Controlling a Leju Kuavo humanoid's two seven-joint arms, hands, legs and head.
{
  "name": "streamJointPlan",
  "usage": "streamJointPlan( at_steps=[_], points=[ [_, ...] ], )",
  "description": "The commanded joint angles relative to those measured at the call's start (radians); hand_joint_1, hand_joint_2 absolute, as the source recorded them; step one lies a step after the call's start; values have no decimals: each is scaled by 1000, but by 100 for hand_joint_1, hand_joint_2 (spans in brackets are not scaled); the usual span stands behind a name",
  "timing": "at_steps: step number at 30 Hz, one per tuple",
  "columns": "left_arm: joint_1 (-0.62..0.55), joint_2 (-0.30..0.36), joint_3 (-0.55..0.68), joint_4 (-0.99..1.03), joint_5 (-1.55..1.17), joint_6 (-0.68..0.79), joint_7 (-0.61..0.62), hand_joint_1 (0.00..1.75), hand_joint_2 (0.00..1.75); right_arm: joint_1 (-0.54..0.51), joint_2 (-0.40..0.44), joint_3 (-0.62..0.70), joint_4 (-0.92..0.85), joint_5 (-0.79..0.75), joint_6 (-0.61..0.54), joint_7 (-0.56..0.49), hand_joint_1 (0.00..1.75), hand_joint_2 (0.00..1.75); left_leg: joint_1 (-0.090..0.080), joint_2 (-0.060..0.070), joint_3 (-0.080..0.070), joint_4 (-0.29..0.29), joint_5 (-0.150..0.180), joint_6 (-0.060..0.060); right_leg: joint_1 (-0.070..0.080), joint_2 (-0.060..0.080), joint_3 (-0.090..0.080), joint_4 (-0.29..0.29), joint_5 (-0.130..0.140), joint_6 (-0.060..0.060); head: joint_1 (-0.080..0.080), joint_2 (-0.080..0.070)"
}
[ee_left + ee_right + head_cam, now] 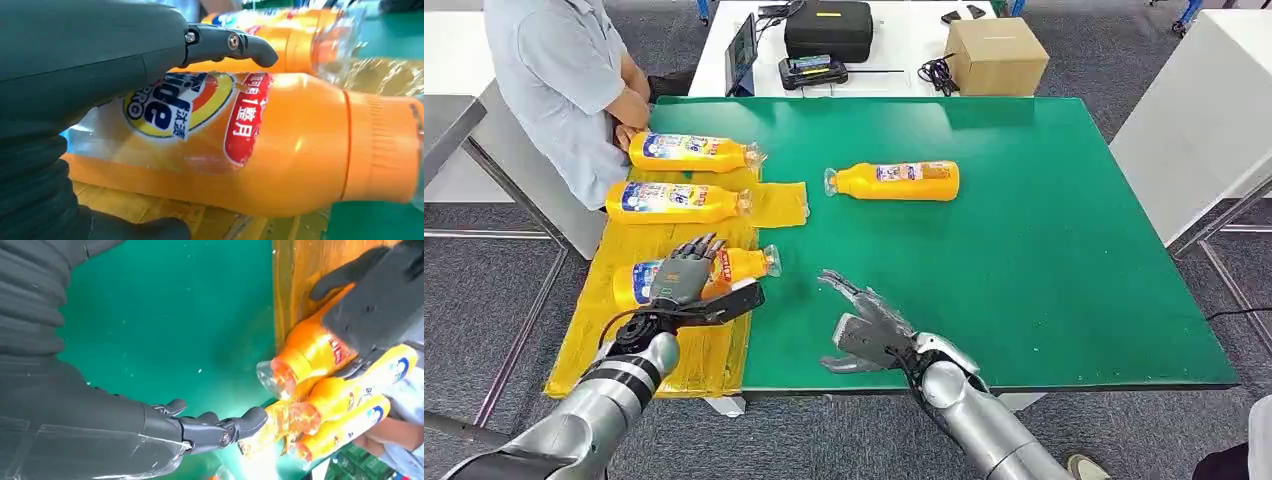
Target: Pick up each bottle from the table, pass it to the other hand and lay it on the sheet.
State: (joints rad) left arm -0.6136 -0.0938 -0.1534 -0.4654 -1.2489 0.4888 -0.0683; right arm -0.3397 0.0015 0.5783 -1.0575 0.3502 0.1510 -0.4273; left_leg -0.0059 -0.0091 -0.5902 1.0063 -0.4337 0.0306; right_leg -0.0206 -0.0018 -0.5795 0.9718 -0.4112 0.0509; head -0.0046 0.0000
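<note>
The left robot hand point(686, 275) was open over the bottle point(724, 270), which lay on its side on the yellow sheet point(679, 350) near the tabletop's front-left corner, its cap end toward the green tabletop point(1044, 260). The right robot hand point(864, 330) was spread and held nothing, by the front edge. A clean release was judged best achieved by the fingers being opened fully before any lift, so the bottle would not be rolled off the sheet.

You have four orange bottles, all on their sides. Three sit on the yellow sheet point(674, 340) at the table's left: far bottle point(694, 152), middle bottle point(676, 201), near bottle point(724, 268). The fourth bottle point(894, 181) lies apart on the green tabletop point(1044, 260).
</note>
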Motion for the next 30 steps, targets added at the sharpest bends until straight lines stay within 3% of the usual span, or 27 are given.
streamJointPlan(
  at_steps=[1,6,12,14,16,18,19,22,25,30],
  points=[
    [246,-40,-140,-399,17,116,-17,0,175,122,5,-116,-178,116,-218,-23,0,175,1,-1,1,0,-1,-1,1,-2,1,-1,-1,-1,1,0],
    [378,-26,-208,-619,-51,167,46,0,175,186,5,-173,-312,144,-242,-7,0,175,-1,0,-3,0,-1,-1,0,-1,-2,0,-1,-1,1,0],
    [468,-61,-122,-795,-145,209,-16,0,175,187,7,-181,-280,173,-254,-30,0,175,0,2,-7,1,-3,-2,1,1,-7,0,-1,-2,1,0],
    [533,-149,-34,-897,-89,209,-170,0,175,206,4,-192,-290,471,-556,22,0,175,1,1,-6,1,-3,-2,1,1,-6,-1,-1,-2,0,0],
    [547,-211,-11,-877,69,209,-290,0,175,198,-44,-183,-271,710,-655,154,0,175,1,1,-6,2,-3,-1,1,0,-6,-1,-2,-2,1,0],
    [547,-203,-72,-851,315,209,-341,0,175,176,-75,-219,-201,747,-661,192,0,175,1,0,-5,1,-3,-1,1,-1,-4,-1,-2,-1,0,0],
    [564,-234,-29,-882,404,209,-441,0,175,155,-87,-225,-154,774,-660,205,0,175,0,-1,-5,0,-2,-1,0,-1,-4,-2,-1,-1,0,0],
    [591,-255,3,-912,500,209,-502,0,175,108,-98,-252,-62,732,-593,208,0,175,1,1,-3,1,-3,-1,2,1,-2,-3,-1,-2,1,0],
    [616,-218,-75,-959,774,209,-487,0,175,76,-116,-259,5,727,-488,266,0,175,0,1,-5,0,-2,-1,1,0,-3,-2,-1,-2,1,0],
    [638,-196,-100,-1027,850,209,-475,0,175,55,-112,-233,40,770,-481,289,0,175,0,2,-5,0,-2,-2,1,1,-5,-2,-1,-2,0,0]
  ],
)
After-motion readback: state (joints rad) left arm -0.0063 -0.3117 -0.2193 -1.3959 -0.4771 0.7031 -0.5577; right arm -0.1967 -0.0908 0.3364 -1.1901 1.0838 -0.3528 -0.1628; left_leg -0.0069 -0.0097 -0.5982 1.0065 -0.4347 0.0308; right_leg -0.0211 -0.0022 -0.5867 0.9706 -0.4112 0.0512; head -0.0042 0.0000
